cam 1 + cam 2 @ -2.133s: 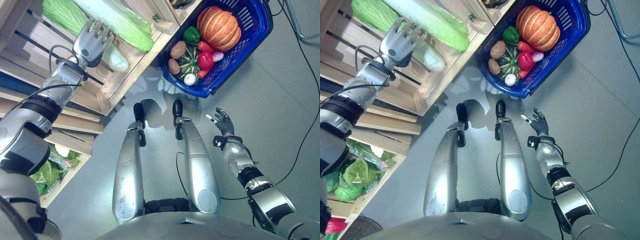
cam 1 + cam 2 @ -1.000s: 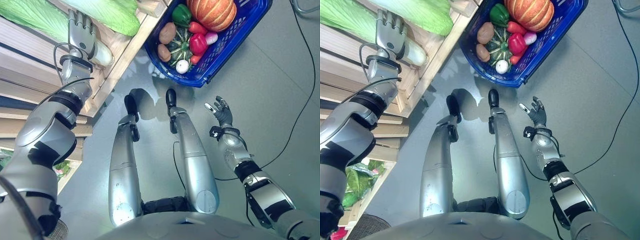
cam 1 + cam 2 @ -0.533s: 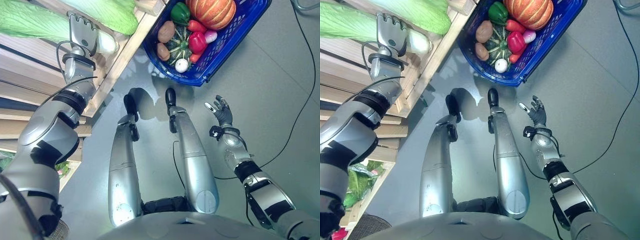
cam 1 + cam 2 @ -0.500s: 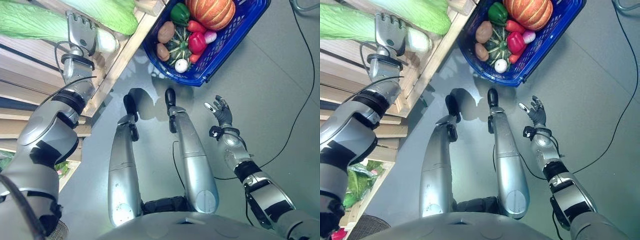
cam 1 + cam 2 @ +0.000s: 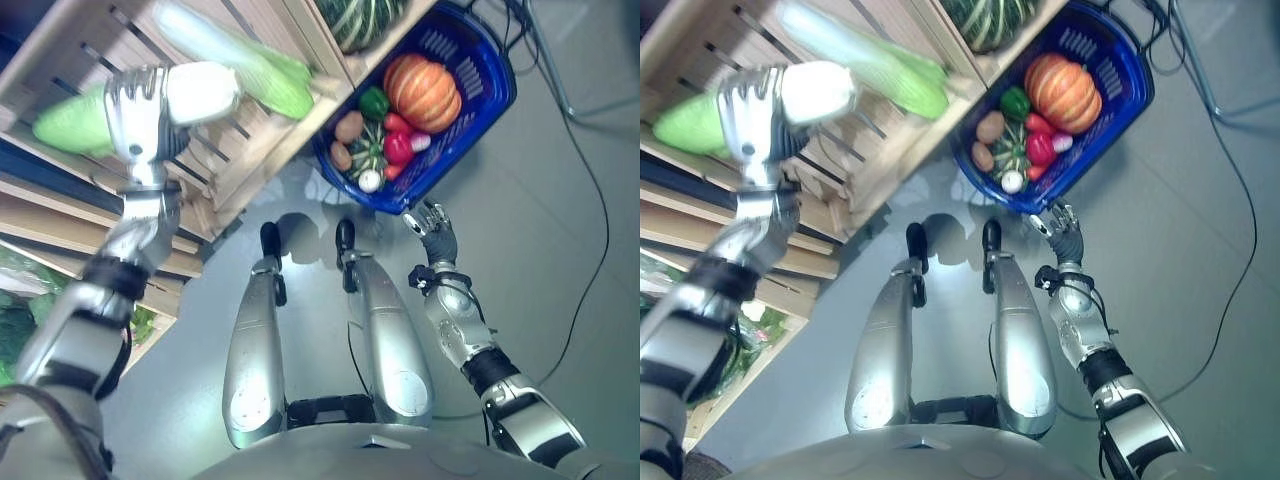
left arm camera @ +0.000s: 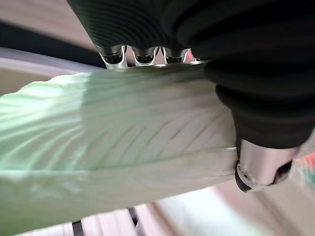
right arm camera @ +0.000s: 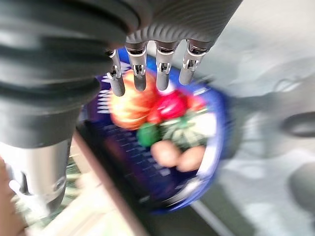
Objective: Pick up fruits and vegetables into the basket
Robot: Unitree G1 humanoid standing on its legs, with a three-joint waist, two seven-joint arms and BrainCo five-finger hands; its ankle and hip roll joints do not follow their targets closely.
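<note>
Smooth grey floor [image 5: 560,180] reflects soft light; pale slatted wooden crate shelving [image 5: 250,150] lines the left side.

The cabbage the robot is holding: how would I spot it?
Look at the wooden crate shelves on the robot's left. In front of them its raised left hand grips a long napa cabbage, white stem toward the blue basket. A second cabbage lies on the shelf; this one is lifted.

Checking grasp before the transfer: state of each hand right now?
Left hand: shut on the napa cabbage, lifted off the wooden shelf.
Right hand: open, empty, beside the blue basket.
</note>
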